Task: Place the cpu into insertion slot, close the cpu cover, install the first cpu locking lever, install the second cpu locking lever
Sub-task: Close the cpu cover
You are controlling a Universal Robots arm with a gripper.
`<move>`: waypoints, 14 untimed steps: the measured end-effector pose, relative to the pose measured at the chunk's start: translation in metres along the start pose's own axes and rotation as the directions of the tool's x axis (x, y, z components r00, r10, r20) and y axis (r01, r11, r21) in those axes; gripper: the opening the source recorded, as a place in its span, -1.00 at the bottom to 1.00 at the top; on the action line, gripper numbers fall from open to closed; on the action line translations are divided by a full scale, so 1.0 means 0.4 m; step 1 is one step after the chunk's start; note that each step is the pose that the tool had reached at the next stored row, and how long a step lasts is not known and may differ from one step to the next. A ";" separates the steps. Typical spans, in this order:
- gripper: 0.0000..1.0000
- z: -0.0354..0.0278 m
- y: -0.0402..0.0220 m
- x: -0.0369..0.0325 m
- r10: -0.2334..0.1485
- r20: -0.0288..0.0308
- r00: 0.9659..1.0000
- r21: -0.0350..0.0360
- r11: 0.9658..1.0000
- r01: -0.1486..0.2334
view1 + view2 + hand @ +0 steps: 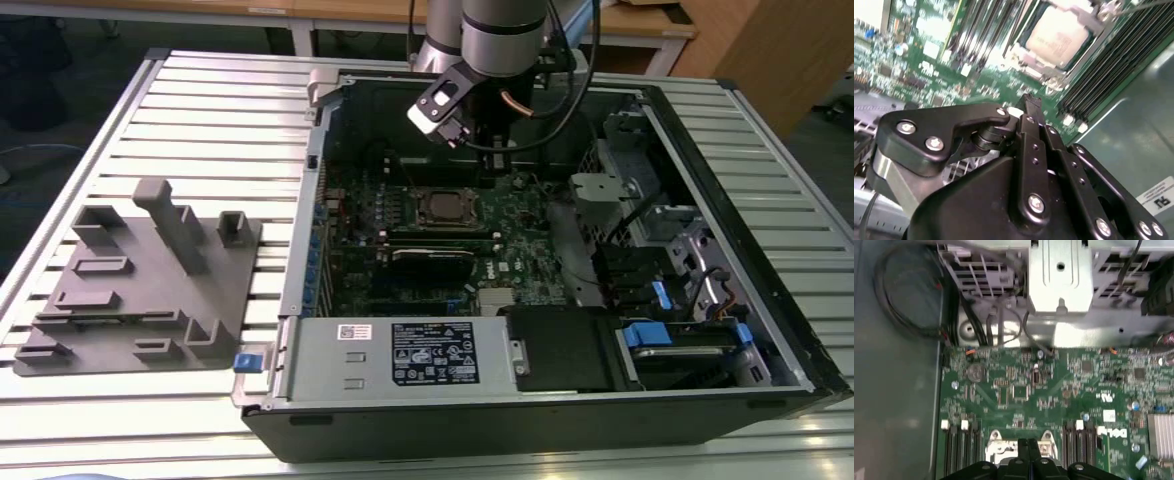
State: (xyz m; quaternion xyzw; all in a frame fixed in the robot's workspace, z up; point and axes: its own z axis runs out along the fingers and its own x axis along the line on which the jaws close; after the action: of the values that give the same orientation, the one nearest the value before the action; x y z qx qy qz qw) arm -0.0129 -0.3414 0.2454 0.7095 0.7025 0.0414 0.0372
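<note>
My gripper (497,168) hangs inside the open computer case (534,425), over the green motherboard (527,270). My two black fingers (1030,107) are pressed flat together with nothing between them. In both wrist views the joined tips (1027,444) point down toward the board, and I cannot tell whether they touch it.

The cpu (1059,37) sits in the insertion slot (469,206), its dull silver top facing up. In the exterior view the slot lies near the middle of the board, and my fingers are just beyond it, toward the far wall of the case. The cpu cover (1028,62) appears to lie down flat around the chip, so that the metal top shows through its window. A thin silvery rod (1119,6) runs past one corner of the socket, and I cannot tell whether it is latched.

Rows of long black memory slots (1104,75) flank the socket on both sides. In the first wrist view a round coin battery (975,372) sits on the board, and dark cables (904,295) loop over the grey case floor beside it.

The case lies on its side on a slatted metal table (214,110). A silver labelled box (430,352) fills its near edge. A grey fixture plate (134,290) rests on the table at the exterior view's left, well apart from my arm.
</note>
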 end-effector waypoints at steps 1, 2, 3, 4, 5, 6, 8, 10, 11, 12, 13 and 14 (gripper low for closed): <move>-0.79 0.001 0.000 0.000 0.000 0.000 1.000 0.016 1.000 0.000; -0.79 0.002 0.000 0.000 0.000 0.000 1.000 0.029 1.000 0.000; -0.79 0.003 0.000 0.000 0.000 0.000 1.000 0.039 0.999 0.000; -0.79 0.003 0.000 0.000 0.000 0.000 1.000 0.046 0.999 0.000; -0.79 0.003 0.000 0.000 0.000 0.001 1.000 0.047 0.999 0.000; -0.79 0.003 0.000 0.000 0.000 0.001 1.000 0.047 0.999 0.000; -0.79 0.003 0.000 0.000 0.000 0.001 1.000 0.048 0.999 0.000; -0.79 0.003 0.000 0.000 0.000 0.001 1.000 0.048 0.999 0.000; -0.79 0.003 0.000 0.000 0.000 0.001 1.000 0.048 0.999 0.000; -0.79 0.003 0.000 0.000 0.000 0.001 1.000 0.048 0.999 0.000; -0.79 0.003 -0.002 0.000 0.000 0.001 1.000 0.048 0.999 0.000; -0.79 0.003 -0.007 0.000 0.000 0.000 1.000 0.048 0.999 0.000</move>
State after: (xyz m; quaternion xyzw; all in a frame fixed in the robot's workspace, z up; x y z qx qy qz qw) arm -0.0156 -0.3413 0.2439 0.7103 0.7032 0.0245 0.0203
